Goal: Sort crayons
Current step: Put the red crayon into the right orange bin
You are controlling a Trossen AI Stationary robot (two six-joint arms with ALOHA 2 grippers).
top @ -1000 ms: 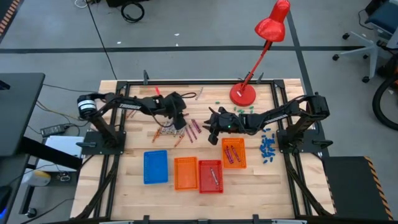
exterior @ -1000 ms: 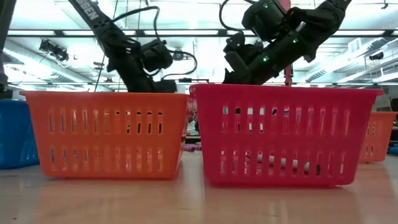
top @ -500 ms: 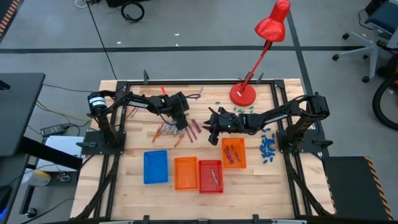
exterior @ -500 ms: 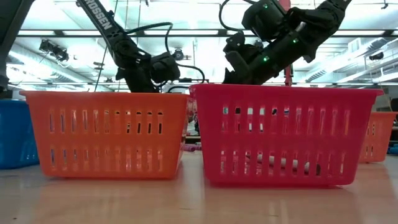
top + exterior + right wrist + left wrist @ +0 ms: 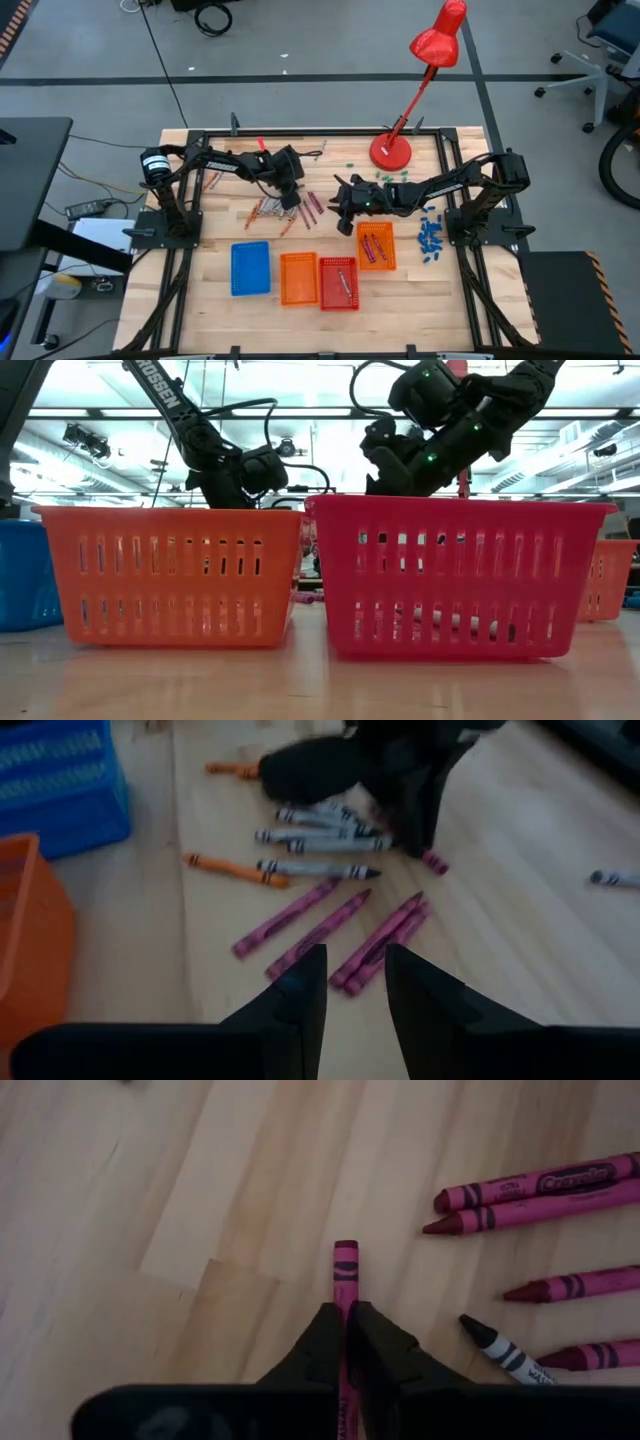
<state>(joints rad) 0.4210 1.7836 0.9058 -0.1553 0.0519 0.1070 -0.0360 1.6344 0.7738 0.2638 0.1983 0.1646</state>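
Pick step: left claw (image 5: pixel 346 1320) grips a magenta crayon (image 5: pixel 345 1270) lying on the worktop (image 5: pixel 200 1200); right claw (image 5: pixel 355 980) hovers open nearby; next, lift and carry to a tray.

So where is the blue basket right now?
In the high view the blue basket sits on the table's near left part, leftmost in the basket row, right beside an orange basket.
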